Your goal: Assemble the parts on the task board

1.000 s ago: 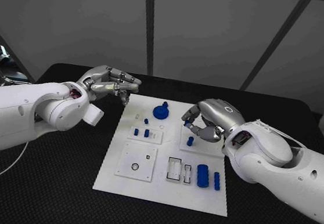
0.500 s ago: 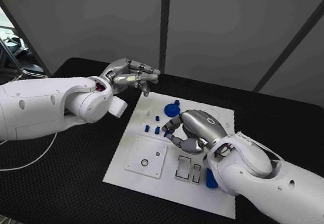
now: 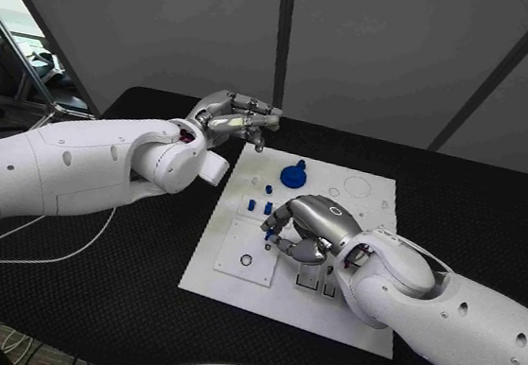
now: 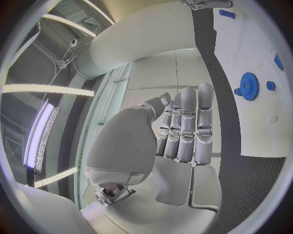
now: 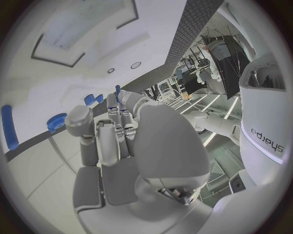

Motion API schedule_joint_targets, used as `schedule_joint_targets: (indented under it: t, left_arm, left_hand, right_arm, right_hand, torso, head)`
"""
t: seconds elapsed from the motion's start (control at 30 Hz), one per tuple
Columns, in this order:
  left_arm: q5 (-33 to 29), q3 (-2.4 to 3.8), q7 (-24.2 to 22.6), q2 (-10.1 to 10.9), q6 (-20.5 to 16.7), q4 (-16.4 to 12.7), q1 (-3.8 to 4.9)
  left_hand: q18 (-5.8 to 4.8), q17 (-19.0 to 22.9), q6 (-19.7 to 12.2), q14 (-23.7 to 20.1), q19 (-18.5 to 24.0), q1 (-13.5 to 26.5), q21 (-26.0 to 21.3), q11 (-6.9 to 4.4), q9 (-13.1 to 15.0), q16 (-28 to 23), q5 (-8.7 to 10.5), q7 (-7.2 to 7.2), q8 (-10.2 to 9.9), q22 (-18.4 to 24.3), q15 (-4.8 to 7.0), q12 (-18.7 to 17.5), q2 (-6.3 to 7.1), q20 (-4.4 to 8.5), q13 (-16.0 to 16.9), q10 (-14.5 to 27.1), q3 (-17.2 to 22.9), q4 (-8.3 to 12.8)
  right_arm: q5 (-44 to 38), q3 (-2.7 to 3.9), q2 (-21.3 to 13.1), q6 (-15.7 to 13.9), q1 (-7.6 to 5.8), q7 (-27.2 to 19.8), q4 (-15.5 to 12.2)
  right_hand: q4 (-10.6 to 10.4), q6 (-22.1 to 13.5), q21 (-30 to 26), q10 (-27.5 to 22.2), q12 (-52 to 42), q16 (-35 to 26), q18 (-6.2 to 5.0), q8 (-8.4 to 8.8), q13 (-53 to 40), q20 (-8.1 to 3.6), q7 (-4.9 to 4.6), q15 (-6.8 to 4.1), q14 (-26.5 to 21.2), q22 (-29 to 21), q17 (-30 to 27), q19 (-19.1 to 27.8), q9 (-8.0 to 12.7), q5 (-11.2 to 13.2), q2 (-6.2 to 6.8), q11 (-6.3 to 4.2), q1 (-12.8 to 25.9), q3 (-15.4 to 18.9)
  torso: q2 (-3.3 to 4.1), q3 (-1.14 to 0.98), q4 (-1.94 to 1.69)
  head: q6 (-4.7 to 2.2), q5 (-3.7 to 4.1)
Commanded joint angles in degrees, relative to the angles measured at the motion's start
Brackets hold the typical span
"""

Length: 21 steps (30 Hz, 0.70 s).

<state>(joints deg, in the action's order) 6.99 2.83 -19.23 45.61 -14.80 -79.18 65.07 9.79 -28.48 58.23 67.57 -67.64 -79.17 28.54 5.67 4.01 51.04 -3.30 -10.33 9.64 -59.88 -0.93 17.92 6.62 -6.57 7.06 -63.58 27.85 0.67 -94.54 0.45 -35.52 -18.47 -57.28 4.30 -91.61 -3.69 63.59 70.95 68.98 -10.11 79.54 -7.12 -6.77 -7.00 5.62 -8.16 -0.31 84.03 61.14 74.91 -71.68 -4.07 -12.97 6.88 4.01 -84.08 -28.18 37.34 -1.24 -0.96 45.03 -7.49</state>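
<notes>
The white task board (image 3: 327, 301) lies in the middle of the black tabletop (image 3: 479, 220), its long side running away from the robot. At its far end sits a round blue gear-like part (image 3: 293, 176), with a shallow round recess (image 3: 357, 187) in the board just beside it. Nearer the middle stand a few small blue pegs (image 3: 260, 207), close together. On the left half of the board a square inset (image 3: 248, 258) carries a small dark ring (image 3: 244, 260). The right hand (image 3: 307, 233) hangs over the middle of the board, just beside the pegs, with its fingers curled inward and down; the right wrist view shows a small blue piece (image 5: 117, 89) at the fingertips, but whether it is pinched or merely lying behind them I cannot tell. Under that hand, two narrow rectangular slots (image 3: 316, 282) show partly on the board. The left hand (image 3: 237, 117) is raised above the tabletop beyond the board's far left corner, fingers drawn in together side by side and holding nothing. From the left wrist view the gear-like part (image 4: 249, 86) and a small blue peg (image 4: 270, 86) lie side by side on the board.
</notes>
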Motion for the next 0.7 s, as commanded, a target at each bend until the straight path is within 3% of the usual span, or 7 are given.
schedule_joint_targets:
  t: [0.03, 0.4, 0.7]
  left_arm:
    - [-0.78, 0.05, -1.15, -0.1, -0.02, 0.01, 0.1]
    - [-0.79, 0.05, -1.09, -0.18, 0.24, 0.12, 0.1]
    - [-0.79, 0.05, -0.93, -0.13, 0.41, 0.13, 0.1]
  left_hand:
    - [0.63, 0.05, -0.52, -0.4, -0.05, -0.07, -0.25, 0.06, 0.01, 0.19, -0.32, 0.06, 0.2, 0.08, -0.12, 0.2, 0.08, 0.01, 0.09, 0.43, -0.01, 0.19]
    - [0.59, 0.19, -0.81, -0.55, 0.09, 0.56, -0.47, 0.17, 0.01, 0.25, -0.25, -0.03, 0.41, 0.21, -0.27, 0.56, 0.2, -0.1, 0.18, 0.77, -0.47, -0.19]
    - [0.59, 0.19, -0.81, -0.55, 0.09, 0.56, -0.47, 0.17, 0.01, 0.25, -0.25, -0.03, 0.41, 0.21, -0.27, 0.56, 0.2, -0.1, 0.18, 0.77, -0.47, -0.19]
  right_arm:
    - [-1.89, 0.02, 0.2, 3.16, -0.06, 0.85, 0.1]
    - [-2.5, -0.03, 0.51, 5.68, -0.01, 1.88, 0.81]
    - [-2.79, -0.06, 1.0, 5.14, 0.0, 2.48, 1.53]
  right_hand:
    - [0.42, 0.13, 0.27, 0.02, 0.23, 0.37, 0.98, 0.19, 0.03, -0.08, -0.34, -0.14, 3.31, 0.18, 0.11, -0.49, -0.09, -0.26, 0.23, 0.2, 0.6, 0.02]
    - [0.55, 0.11, 0.42, -0.03, 0.26, 0.43, 1.01, 0.24, 0.04, -0.04, -0.37, -0.1, 3.33, 0.37, 0.13, -0.57, -0.09, -0.23, 0.33, 0.24, 0.87, 0.15]
    - [0.58, 0.1, 0.42, -0.04, 0.27, 0.47, 1.01, 0.26, 0.04, -0.03, -0.38, -0.09, 3.34, 0.36, 0.17, -0.55, -0.09, -0.2, 0.33, 0.24, 0.97, 0.19]
  torso:
    - [0.03, -0.01, 0.02]
    - [0.02, 0.04, 0.0]
    - [-0.02, 0.0, 0.02]
  head:
    - [0.18, -0.27]
    - [0.74, -0.93]
    - [0.86, -1.15]
